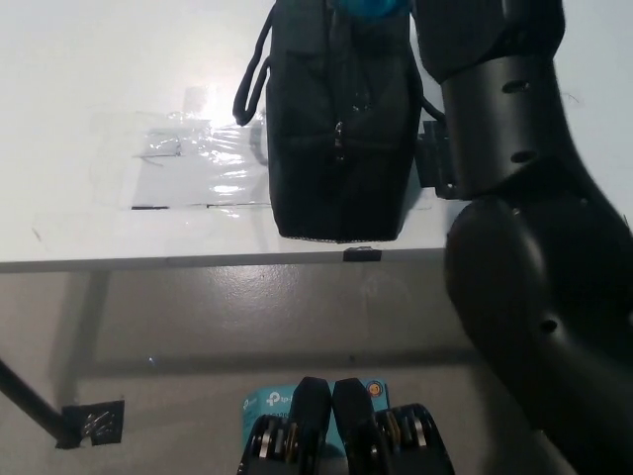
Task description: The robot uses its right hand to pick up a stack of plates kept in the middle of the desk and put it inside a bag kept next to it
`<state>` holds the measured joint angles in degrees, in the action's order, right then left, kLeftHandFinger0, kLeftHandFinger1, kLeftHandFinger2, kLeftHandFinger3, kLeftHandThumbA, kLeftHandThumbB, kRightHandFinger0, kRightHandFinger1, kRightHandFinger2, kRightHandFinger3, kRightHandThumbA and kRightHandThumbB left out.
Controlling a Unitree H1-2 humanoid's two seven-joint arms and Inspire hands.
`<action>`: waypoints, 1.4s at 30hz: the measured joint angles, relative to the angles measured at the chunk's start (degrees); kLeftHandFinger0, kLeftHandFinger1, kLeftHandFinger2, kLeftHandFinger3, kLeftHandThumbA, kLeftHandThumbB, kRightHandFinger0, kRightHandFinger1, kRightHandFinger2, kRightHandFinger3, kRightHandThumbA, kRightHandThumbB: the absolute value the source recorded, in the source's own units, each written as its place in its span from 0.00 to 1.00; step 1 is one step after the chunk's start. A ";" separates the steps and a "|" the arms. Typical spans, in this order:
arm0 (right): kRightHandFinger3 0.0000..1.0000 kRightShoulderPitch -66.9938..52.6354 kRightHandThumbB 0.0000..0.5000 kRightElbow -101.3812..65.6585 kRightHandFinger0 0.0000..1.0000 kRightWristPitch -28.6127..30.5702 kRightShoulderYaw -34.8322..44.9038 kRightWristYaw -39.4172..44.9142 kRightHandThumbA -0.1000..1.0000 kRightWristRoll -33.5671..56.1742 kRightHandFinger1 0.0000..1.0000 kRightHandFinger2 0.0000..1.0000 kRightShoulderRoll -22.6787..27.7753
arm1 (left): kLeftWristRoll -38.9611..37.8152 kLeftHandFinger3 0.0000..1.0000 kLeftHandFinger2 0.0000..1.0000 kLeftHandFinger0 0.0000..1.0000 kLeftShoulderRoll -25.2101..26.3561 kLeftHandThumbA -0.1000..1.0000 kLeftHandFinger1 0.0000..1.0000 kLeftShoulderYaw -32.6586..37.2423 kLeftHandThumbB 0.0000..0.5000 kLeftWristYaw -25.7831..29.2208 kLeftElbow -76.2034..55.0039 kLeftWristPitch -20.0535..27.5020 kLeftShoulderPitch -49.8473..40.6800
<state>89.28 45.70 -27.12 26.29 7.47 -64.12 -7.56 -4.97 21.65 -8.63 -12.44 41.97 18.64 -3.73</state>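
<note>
A black zipped bag (pixel 341 129) with carry handles stands on the white desk (pixel 79 79), near its front edge. A small blue shape (pixel 371 8), perhaps the plates, shows at the bag's top against the picture's upper edge; most of it is cut off. My black right arm (pixel 495 109) comes up from the lower right and reaches over the bag's right side. Its hand lies beyond the top edge, so the grasp is hidden. My black left hand shows at the bottom centre.
A clear plastic sheet (pixel 188 163) is taped flat on the desk left of the bag. A black patch (pixel 435 163) lies right of the bag, partly under my arm. The desk's front edge (pixel 198 262) runs across the middle, with floor below.
</note>
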 measured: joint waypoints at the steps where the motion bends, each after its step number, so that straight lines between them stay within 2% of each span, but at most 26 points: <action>1: 0.41 -0.03 0.08 0.01 0.00 0.00 0.53 -0.15 0.00 -0.08 0.00 0.22 -0.39 | 0.00 0.28 0.20 0.00 -0.01 0.00 0.02 0.00 1.00 0.00 0.05 0.02 0.08; 2: 0.38 -0.07 0.07 0.01 0.00 0.00 1.10 -0.38 0.00 -0.16 0.00 0.21 -0.93 | 0.00 0.28 0.20 0.00 -0.02 0.00 0.02 0.00 1.00 0.00 0.14 0.04 0.23; 3: 0.43 -0.09 0.06 0.01 0.00 0.00 1.85 -0.64 0.00 -0.23 0.00 0.23 -1.49 | 0.01 0.29 0.21 0.00 -0.02 0.00 0.03 0.00 1.00 0.01 0.46 0.11 0.45; 4: 0.41 -0.10 0.06 0.01 0.00 0.00 2.38 -0.78 0.00 -0.29 0.00 0.21 -1.99 | 0.02 0.29 0.21 0.00 -0.02 0.00 0.03 0.01 1.00 0.01 0.62 0.13 0.54; 5: 0.31 -0.12 0.04 0.00 0.00 0.00 2.76 -0.90 0.00 -0.33 0.00 0.20 -2.29 | 0.04 0.26 0.20 0.00 -0.02 0.00 0.03 0.04 1.00 0.01 0.65 0.14 0.59; 7: 0.29 -0.34 0.03 0.02 0.00 0.00 3.62 -1.41 0.00 -0.39 0.00 0.22 -3.26 | 0.04 0.24 0.20 0.00 -0.06 0.00 0.04 0.10 1.00 0.01 0.64 0.09 0.79; 9: 0.24 -0.77 0.00 0.02 0.00 0.00 3.71 -1.83 0.00 -0.40 0.00 0.30 -3.96 | 0.04 0.23 0.21 0.00 -0.09 0.01 0.06 0.14 1.00 0.01 0.39 -0.07 0.79; 10: 0.28 -1.10 0.00 0.01 0.00 0.00 3.71 -2.00 0.00 -0.40 0.00 0.33 -4.23 | 0.05 0.23 0.21 0.00 -0.09 0.01 0.06 0.24 1.00 0.01 0.31 -0.12 0.82; 11: 0.26 -1.41 0.00 0.01 0.00 0.00 3.71 -2.16 0.00 -0.40 0.00 0.33 -4.41 | 0.05 0.21 0.19 0.00 -0.10 0.02 0.05 0.30 1.00 0.00 0.28 -0.15 0.82; 14: 0.49 -2.29 0.00 -0.01 0.00 0.00 3.68 -2.67 0.00 -0.51 0.00 0.39 -4.57 | 0.02 0.19 0.18 0.00 -0.16 0.03 0.05 0.34 1.00 0.00 0.06 -0.55 0.84; 15: 0.60 -2.69 0.00 -0.02 0.00 0.00 3.66 -2.90 0.00 -0.51 0.01 0.43 -4.56 | 0.02 0.18 0.16 0.00 -0.19 0.00 0.01 0.35 1.00 0.01 -0.06 -0.75 0.84; 16: 0.63 -2.92 0.00 -0.03 0.00 0.00 3.55 -2.99 0.00 -0.55 0.01 0.44 -4.55 | 0.02 0.18 0.16 0.00 -0.21 0.00 0.01 0.34 1.00 0.01 -0.30 -0.96 0.82; 18: 0.68 -3.58 0.00 -0.11 0.00 0.00 3.12 -3.13 0.00 -0.86 0.02 0.45 -4.49 | 0.05 0.17 0.16 0.00 -0.30 0.00 0.02 0.36 1.00 0.02 -1.48 -1.41 0.73; 27: 0.70 -6.59 0.00 0.08 0.00 0.00 -0.48 -3.41 0.00 -2.70 0.03 0.46 -3.57 | 0.00 0.18 0.14 0.00 -0.81 0.00 0.00 0.34 1.00 0.07 -3.43 -3.22 0.71; 29: 0.67 -7.11 0.00 0.15 0.00 0.00 -1.29 -3.41 0.00 -2.70 0.02 0.44 -3.06 | -0.03 0.18 0.14 0.00 -0.82 0.00 0.00 0.33 1.00 0.06 -3.42 -3.46 0.69; 32: 0.50 -7.73 0.02 0.04 0.00 -0.01 -2.78 -3.43 0.00 -2.70 0.00 0.31 -2.39 | -0.02 0.18 0.14 0.00 -0.83 0.00 0.00 0.33 1.00 0.08 -3.43 -3.65 0.71; 34: 0.49 -8.00 0.00 0.04 0.00 -0.01 -3.52 -3.44 0.00 -2.66 0.00 0.30 -2.20 | 0.00 0.18 0.15 0.00 -0.83 0.00 0.01 0.33 1.00 0.08 -3.41 -3.65 0.73; 35: 0.49 -8.05 0.00 0.04 0.00 -0.01 -3.79 -3.44 0.00 -2.64 0.04 0.29 -2.15 | 0.00 0.19 0.15 0.00 -0.83 0.00 0.03 0.33 1.00 0.08 -3.41 -3.65 0.76; 36: 0.41 -8.08 0.00 0.04 0.00 -0.01 -4.06 -3.44 0.01 -2.62 0.00 0.18 -2.15 | 0.03 0.20 0.15 0.00 -0.84 0.00 0.03 0.34 1.00 0.09 -3.43 -3.66 0.77; 37: 0.28 -8.10 0.00 0.02 0.00 -0.01 -4.23 -3.44 0.01 -2.58 0.00 0.05 -2.16 | 0.06 0.20 0.15 0.00 -0.84 0.00 0.03 0.35 1.00 0.11 -3.52 -3.70 0.77; 38: 0.21 -8.13 0.00 0.02 0.00 -0.01 -4.36 -3.44 0.01 -2.52 0.00 0.00 -2.18 | 0.10 0.20 0.15 0.00 -0.87 0.00 0.03 0.35 1.00 0.13 -3.62 -3.74 0.77; 39: 0.14 -8.18 0.00 0.02 0.00 -0.01 -4.45 -3.44 0.00 -2.50 0.00 0.02 -2.19 | 0.14 0.20 0.15 0.00 -0.89 0.00 0.02 0.35 1.00 0.15 -3.70 -3.77 0.77; 42: 0.13 -8.66 0.01 0.01 0.00 -0.01 -4.44 -3.76 0.00 -2.40 0.00 0.01 -2.55 | 0.17 0.21 0.16 0.00 -0.92 0.00 0.03 0.34 1.00 0.16 -3.76 -3.85 0.76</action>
<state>80.63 45.71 -27.12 21.85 3.71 -66.51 -10.11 -4.80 20.73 -8.29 -12.28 38.22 14.78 -2.97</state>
